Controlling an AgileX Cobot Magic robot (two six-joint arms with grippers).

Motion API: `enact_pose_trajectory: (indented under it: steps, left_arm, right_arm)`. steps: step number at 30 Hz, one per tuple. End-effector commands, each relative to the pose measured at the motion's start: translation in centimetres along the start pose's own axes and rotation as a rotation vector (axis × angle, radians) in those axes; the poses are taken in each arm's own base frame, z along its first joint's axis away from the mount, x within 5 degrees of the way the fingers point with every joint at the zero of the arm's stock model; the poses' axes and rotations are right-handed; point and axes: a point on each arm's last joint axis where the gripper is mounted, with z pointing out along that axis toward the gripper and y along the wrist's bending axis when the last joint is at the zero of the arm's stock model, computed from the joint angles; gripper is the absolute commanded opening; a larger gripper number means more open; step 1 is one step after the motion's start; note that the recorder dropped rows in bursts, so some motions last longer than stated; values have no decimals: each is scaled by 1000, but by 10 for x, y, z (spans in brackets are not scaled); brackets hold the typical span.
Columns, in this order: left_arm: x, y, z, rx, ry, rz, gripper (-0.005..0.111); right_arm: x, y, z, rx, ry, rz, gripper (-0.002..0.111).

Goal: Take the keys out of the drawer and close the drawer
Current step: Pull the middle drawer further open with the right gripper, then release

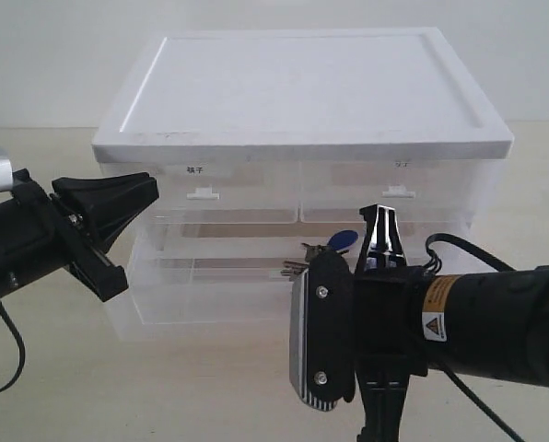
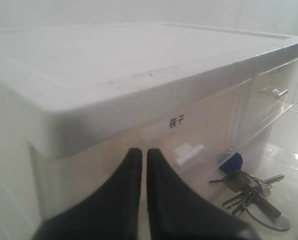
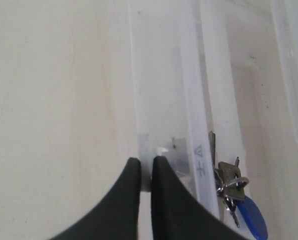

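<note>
The translucent middle drawer (image 1: pixel 164 293) of the white cabinet (image 1: pixel 302 83) stands pulled out toward the front. The keys (image 1: pixel 317 254) lie inside it near its middle, silver with a blue fob, and also show in both wrist views (image 2: pixel 249 187) (image 3: pixel 230 179). My right gripper (image 1: pixel 382 214) is at the drawer's front wall (image 3: pixel 196 150). Its fingers are nearly together, and the small handle tab (image 3: pixel 145 145) shows in the narrow gap between them (image 3: pixel 146 161). My left gripper (image 1: pixel 148 187) hangs shut and empty in front of the cabinet's left side (image 2: pixel 140 151).
Two half-width labelled top drawers, left (image 1: pixel 201 189) and right (image 1: pixel 399 189), are closed above the open one. The pale table (image 1: pixel 210 387) runs in front of the cabinet. The right arm's black body (image 1: pixel 496 322) hides the drawer's right front.
</note>
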Motion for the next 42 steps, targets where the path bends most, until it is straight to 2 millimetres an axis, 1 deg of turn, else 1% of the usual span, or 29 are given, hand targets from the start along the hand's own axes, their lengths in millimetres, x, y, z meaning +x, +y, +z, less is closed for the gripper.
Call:
enact_pose_trajectory:
  steps: [1, 8, 16, 19, 23, 27, 33, 42]
  left_arm:
    - [-2, -1, 2, 2, -16, -13, 4]
    - [-3, 2, 5, -6, -3, -25, 4]
    - [8, 7, 14, 1, 19, -78, 4]
    - [11, 8, 17, 9, 18, -86, 4]
    - [11, 8, 17, 11, 13, -87, 4]
    - [11, 8, 17, 11, 13, -87, 4]
    - [11, 6, 17, 27, 18, -81, 4]
    - [11, 6, 17, 27, 18, -81, 4]
  right_arm:
    - [5, 9, -7, -65, 48, 17, 0]
    - [10, 15, -7, -130, 106, 51, 0]
    - [10, 15, -8, -128, 103, 102, 0]
    - [6, 18, -8, -137, 94, 128, 0]
    - [-4, 30, -9, -180, 71, 78, 0]
    - [-8, 37, -10, -218, 74, 52, 0]
    - [-7, 37, -10, -218, 77, 31, 0]
    - [1, 43, -13, -299, 159, -10, 0]
